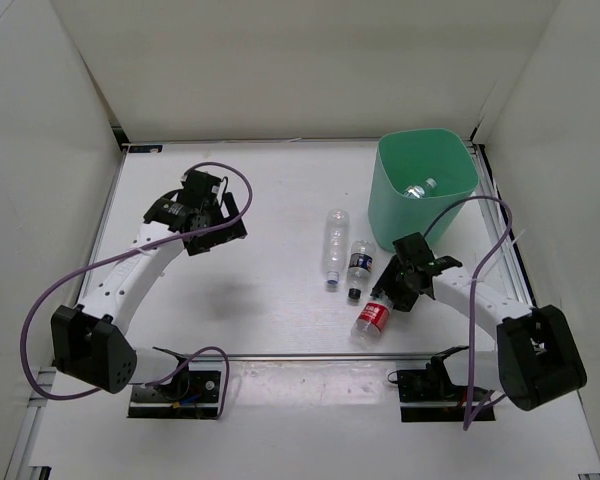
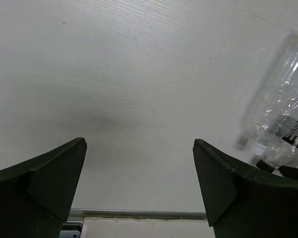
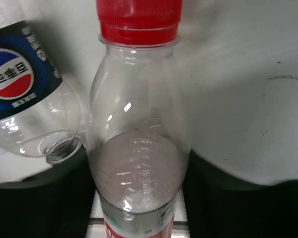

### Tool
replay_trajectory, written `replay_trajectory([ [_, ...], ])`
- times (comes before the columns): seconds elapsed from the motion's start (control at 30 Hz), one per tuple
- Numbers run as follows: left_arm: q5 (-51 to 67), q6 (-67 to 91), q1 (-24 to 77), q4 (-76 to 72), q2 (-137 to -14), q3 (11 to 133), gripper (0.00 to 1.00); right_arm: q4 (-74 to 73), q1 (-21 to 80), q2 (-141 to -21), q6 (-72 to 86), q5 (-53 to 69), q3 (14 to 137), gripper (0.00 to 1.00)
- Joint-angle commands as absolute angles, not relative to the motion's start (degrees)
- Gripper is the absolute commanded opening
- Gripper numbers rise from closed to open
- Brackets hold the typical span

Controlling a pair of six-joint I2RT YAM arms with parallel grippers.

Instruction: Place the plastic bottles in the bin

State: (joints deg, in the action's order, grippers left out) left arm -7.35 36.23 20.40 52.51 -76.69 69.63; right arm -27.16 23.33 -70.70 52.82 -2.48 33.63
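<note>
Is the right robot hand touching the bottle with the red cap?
Touching. In the right wrist view, the right gripper has its dark jaws against both sides of the red-capped bottle, with table showing between jaw and plastic only at the bottom of the picture.

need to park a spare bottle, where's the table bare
Bare: the table's middle between the left arm and the unlabelled bottle, and the far strip left of the bin. Crowded: in front of the bin, around the right gripper and red-capped bottle.

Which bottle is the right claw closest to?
The red-capped bottle, lying between the right claw's fingers. The dark-labelled bottle and the long unlabelled bottle lie farther left.
</note>
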Motion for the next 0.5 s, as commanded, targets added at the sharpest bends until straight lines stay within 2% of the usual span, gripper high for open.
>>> replay_trajectory([
  [0.0, -6.5, 36.04, 20.21, 52.38, -74.62, 68.91, 1.0, -28.2, 23.55, -71.46, 53.61, -1.92, 35.68, 0.5],
  [0.07, -6.5, 36.04, 20.21, 52.38, -74.1, 68.91, 1.0, -34.69, 23.55, -68.57, 55.01, -5.26, 37.26, 0.43],
  [0.1, -7.03, 36.04, 20.21, 52.38, -74.09, 68.91, 1.0, -37.07, 23.55, -67.25, 55.02, -6.14, 37.96, 0.36],
  [0.2, -7.03, 36.04, 20.21, 52.38, -74.09, 68.91, 1.0, -46.65, 23.55, -60.14, 55.02, -7.29, 43.14, 0.3],
  [0.33, -7.65, 36.04, 20.21, 52.38, -74.09, 69.43, 1.0, -52.99, 23.55, -50.12, 51.96, -7.29, 55.17, 0.28],
  [0.47, -5.28, 35.42, 20.21, 51.15, -76.01, 70.22, 1.0, -51.52, 23.55, -49.74, 48.36, -15.09, 74.29, 0.28],
])
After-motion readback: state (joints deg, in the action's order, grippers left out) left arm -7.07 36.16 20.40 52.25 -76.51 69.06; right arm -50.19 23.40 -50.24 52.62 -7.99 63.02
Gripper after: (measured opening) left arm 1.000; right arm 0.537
